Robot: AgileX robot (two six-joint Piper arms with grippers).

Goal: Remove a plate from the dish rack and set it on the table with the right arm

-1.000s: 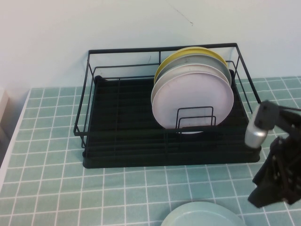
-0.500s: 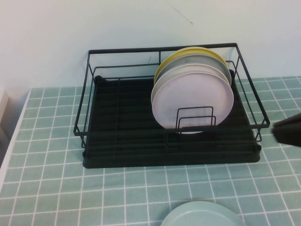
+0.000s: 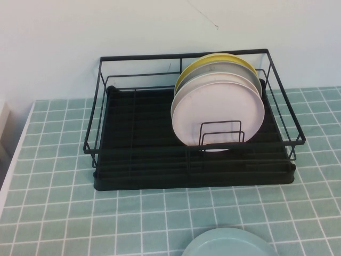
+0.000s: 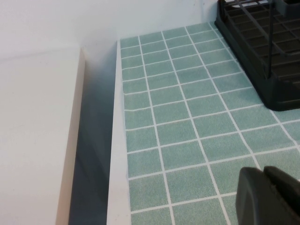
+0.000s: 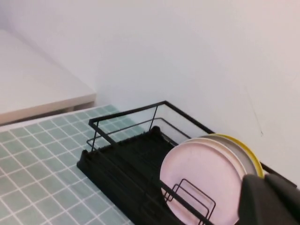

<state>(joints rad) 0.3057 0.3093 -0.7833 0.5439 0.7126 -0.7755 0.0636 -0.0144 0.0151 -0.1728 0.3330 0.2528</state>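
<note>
The mint-green plate lies flat on the table at the near edge of the high view, in front of the right half of the dish rack and well apart from it. By this the task looks finished, or almost finished.

What could go wrong now is small. The plate is partly cut off by the near edge of the picture, so I cannot tell how close it is to the table's near border; if it lies too close there, a later move of an arm could push it off. The plates remaining in the rack stand upright and lean together: a pale pink plate in front, a cream and a grey plate behind it and a yellow plate at the back. A careless pass of the arm near the rack could knock them.

The plate is round, pale mint in colour, with a shallow rim and a smooth matt surface.

The right gripper is outside the high view; its camera looks across the rack towards the wall. The left gripper hangs over the table to the left of the rack. For both grippers the fingers are pressed together.
</note>
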